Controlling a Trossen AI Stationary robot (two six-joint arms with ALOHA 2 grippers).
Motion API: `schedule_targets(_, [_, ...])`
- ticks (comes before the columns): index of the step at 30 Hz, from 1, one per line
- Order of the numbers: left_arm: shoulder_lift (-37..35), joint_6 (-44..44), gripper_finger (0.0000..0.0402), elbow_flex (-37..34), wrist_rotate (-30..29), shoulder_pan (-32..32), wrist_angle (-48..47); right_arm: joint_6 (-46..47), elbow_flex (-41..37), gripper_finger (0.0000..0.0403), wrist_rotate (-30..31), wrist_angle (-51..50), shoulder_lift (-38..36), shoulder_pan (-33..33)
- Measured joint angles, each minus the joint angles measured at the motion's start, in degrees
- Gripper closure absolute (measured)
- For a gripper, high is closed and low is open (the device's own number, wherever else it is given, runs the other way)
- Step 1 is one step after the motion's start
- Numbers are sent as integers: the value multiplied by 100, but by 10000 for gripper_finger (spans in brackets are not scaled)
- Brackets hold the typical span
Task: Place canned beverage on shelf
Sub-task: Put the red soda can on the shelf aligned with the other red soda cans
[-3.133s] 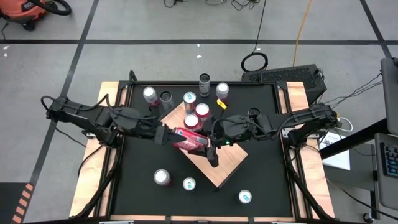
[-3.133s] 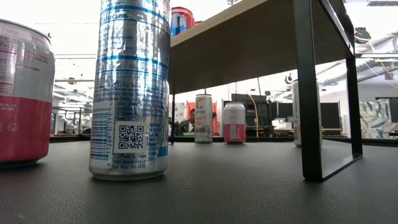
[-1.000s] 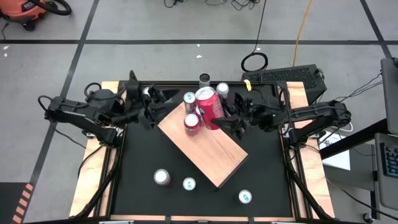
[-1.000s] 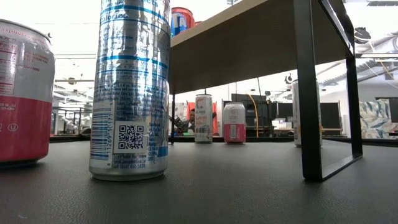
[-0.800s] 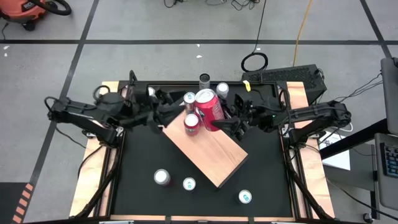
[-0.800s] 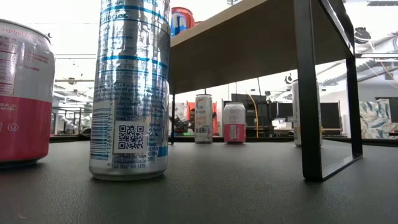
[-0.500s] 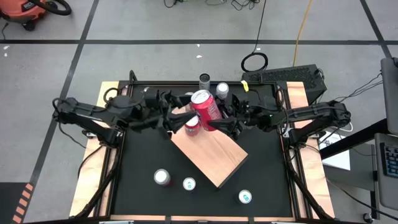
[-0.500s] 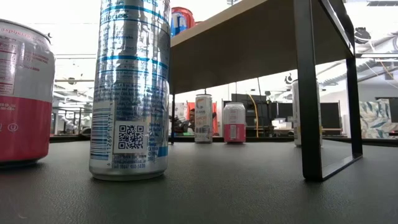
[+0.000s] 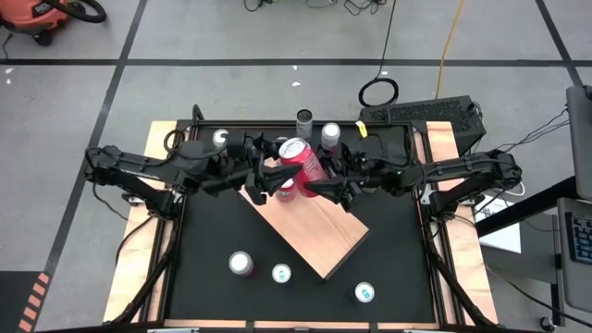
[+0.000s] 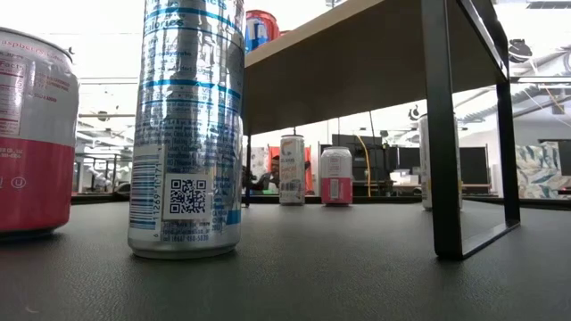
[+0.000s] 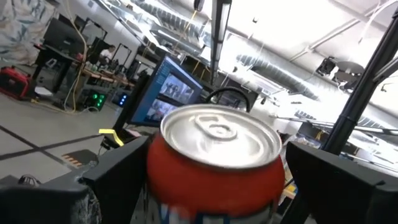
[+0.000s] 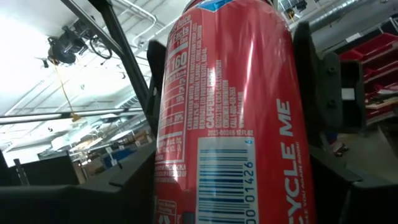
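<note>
Red is what grabs you in the high view: a red can (image 9: pixel 298 159) held tilted over the far end of the pale wood shelf (image 9: pixel 310 231), which sits diagonally on the black table (image 9: pixel 208 236). The right end effector (image 9: pixel 314 178) comes in from the right and is clamped around that can. The left end effector (image 9: pixel 261 178) reaches in from the left with its fingers spread wide, right next to the can, one finger on each side, but I can't tell if it's actually touching. Another red-topped can (image 9: pixel 287 188) stands on the shelf just under them, mostly hidden. Loose cans sit on the table too: a few near the far edge (image 9: pixel 304 118) and three near the front, including one with a silver-white top and pink lower down. In the low view, a tall silver can with a QR code (image 10: pixel 187 129) fills the foreground, a pink-and-white can (image 10: pixel 34 134) is at the edge, and the shelf (image 10: pixel 357 58) is seen from underneath on its black metal legs (image 10: pixel 442 129); a red can top (image 10: pixel 261 27) pokes up above the shelf board, and more cans (image 10: pixel 335 176) stand farther back. The left wrist view looks at the red can's silver lid (image 11: pixel 217 134) sitting between its own two dark fingers (image 11: pixel 118 174), with gaps on both sides. The right wrist view is nearly all red can (image 12: pixel 233 118), barcode facing the camera, dark fingers (image 12: pixel 326 87) pressed against its sides.
</note>
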Motion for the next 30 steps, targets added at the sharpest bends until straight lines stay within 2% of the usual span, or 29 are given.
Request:
schedule_targets(9, [0,-145,29,4,-6,-46,-287,-1,0,131,12,-92,-2,-1])
schedule_targets(17, [-4,-237,86,4,-57,-39,-430,11,0,131,29,-210,-4,0])
schedule_targets(21, [-15,-367,98,4,-58,-44,-587,26,0,128,33,-240,-4,0])
schedule_targets(30, [-41,-456,101,2,-61,-50,-709,221,2,91,254,-476,-4,9])
